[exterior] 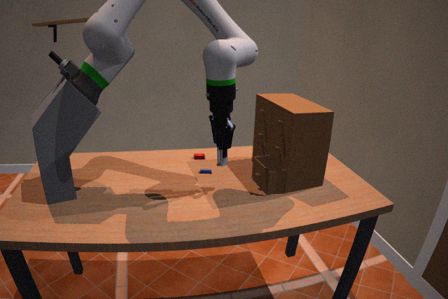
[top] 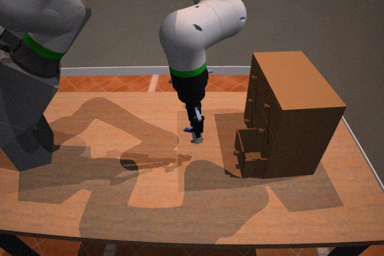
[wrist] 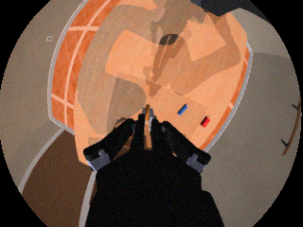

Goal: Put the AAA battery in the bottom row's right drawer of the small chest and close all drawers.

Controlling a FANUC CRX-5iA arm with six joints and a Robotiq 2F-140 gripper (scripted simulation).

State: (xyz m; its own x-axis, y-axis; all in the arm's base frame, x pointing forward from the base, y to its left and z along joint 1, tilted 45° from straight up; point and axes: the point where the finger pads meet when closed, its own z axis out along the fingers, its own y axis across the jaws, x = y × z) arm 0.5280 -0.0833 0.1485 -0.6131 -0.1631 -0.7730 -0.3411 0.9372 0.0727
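AAA battery (wrist: 148, 113) placement turned on one relation, so take the scene from the big things down. Your tabletop (top: 93, 222) carried the small chest (top: 294, 76) at its far right side, drawer fronts turned toward the arm (top: 198, 30). At the bottom row a drawer (top: 246, 139) stood pulled part-way out. From these views I could not tell for certain that it was the right-hand one as you face the fronts. The claw (top: 197, 139) hung above the tabletop, well apart from the chest, with bare wood between it and the drawer. Its fingers were drawn almost together and, as I judged it, clamped on the battery. In the wrist view the battery showed only as a thin golden sliver between the pads. Its long axis appeared to run along the fingers, roughly upright. A blue block (exterior: 205, 171) lay on the tabletop just beside the claw's tip, on the side away from the chest. A red block (exterior: 198, 156) lay a little farther back, and both were to stay where they were. For the coming move, the open tray lay sideways from the claw toward the chest and lower down. You needed to carry across until the battery stood over the tray's open top, clear of the drawer fronts above.
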